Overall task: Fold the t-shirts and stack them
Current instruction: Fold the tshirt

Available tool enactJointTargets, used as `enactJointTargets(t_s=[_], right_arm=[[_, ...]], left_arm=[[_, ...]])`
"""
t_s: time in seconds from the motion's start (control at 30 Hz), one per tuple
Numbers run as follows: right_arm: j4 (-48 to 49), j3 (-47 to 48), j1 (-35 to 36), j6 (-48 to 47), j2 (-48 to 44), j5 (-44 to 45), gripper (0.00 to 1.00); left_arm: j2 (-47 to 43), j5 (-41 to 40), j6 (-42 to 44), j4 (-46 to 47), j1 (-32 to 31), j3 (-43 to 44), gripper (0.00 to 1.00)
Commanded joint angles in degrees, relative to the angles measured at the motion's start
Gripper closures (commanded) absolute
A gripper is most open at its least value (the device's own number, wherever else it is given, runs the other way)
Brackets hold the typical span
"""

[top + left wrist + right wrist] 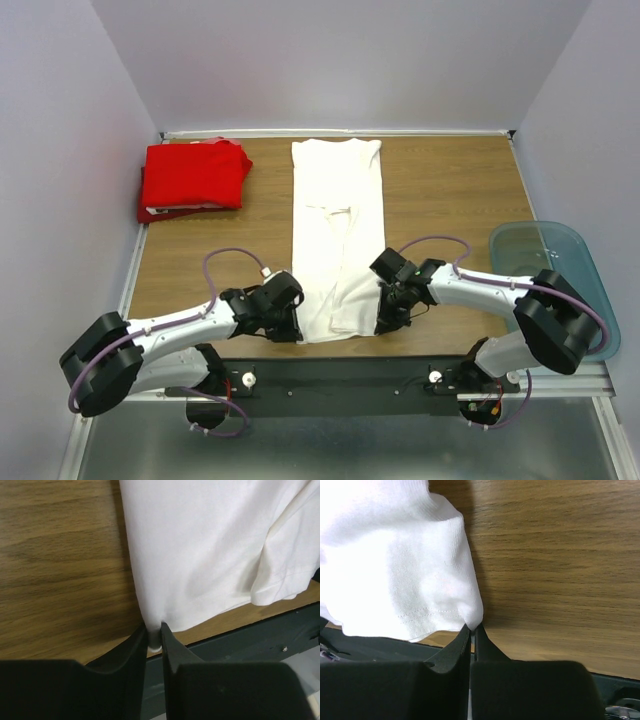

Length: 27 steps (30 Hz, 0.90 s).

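Observation:
A white t-shirt (338,220) lies as a long folded strip down the middle of the wooden table (450,190), its near end at the front edge. My left gripper (298,322) is at the strip's near left corner. In the left wrist view that gripper (154,636) is shut on a fold of the white cloth (200,550). My right gripper (386,318) is at the near right corner. The right wrist view has it (473,629) shut on the tip of the white hem (400,580). A red t-shirt (195,175) lies folded at the back left, away from both grippers.
A translucent blue-tinted plastic tub (560,270) stands at the table's right edge, beside the right arm. The black mounting rail (340,380) runs along the near edge just below the shirt's end. White walls close in the table at the back and sides.

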Motion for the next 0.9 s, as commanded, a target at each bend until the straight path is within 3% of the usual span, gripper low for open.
enactJointTargets(t_s=[0.0, 0.1, 0.2, 0.53, 0.87], right_arm=[[-0.3, 0.06, 0.43, -0.17, 0.8, 2.89, 0.92], [-1.18, -0.2, 0.43, -0.25, -0.52, 3.15, 0.94], [-2.23, -0.29, 0.43, 0.27, -2.98, 3.41, 1.0], [-6.01, 10.69, 0.43, 0.01, -5.01, 8.07, 0.99], [-6.98, 19.83, -2.99, -2.71, 2.01, 16.95, 0.99]], left_arm=[[0.04, 1.87, -0.59, -0.99, -0.56, -3.56, 0.89], [-0.75, 2.23, -0.32, 0.33, -0.64, -3.65, 1.0], [-2.41, 1.62, -0.93, 1.65, -0.64, -2.6, 1.0], [-3.48, -8.49, 1.17, -0.02, 1.02, 9.43, 1.0], [4.69, -7.44, 13.91, 5.87, 14.72, 16.73, 1.0]])
